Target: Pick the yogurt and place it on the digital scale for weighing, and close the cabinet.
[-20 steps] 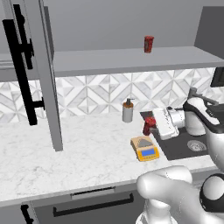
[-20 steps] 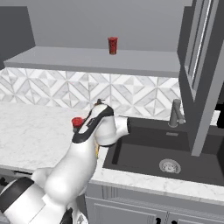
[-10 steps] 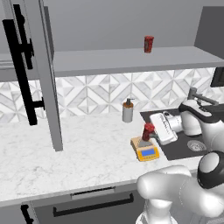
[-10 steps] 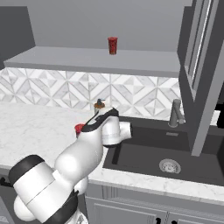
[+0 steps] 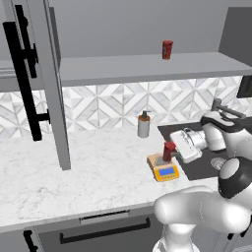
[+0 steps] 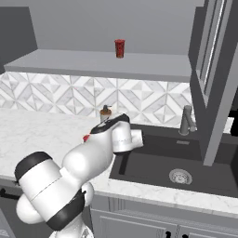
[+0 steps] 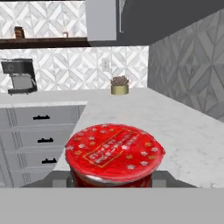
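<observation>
My gripper [image 5: 172, 149] is clenched on the yogurt [image 5: 169, 150], and the cup sits upright over the scale [image 5: 163, 167], right above its tan platform; I cannot tell if its base is touching. Through my hand camera the red starred lid [image 7: 114, 151] sits close and level. The scale lies near the counter's [image 5: 88, 170] front edge, just beside the sink [image 6: 176, 163]. Open marble stretches left of the scale. The soap bottle [image 5: 143, 124] stands behind the scale, apart. The cabinet door [image 5: 47, 78] hangs open, left of the scale.
</observation>
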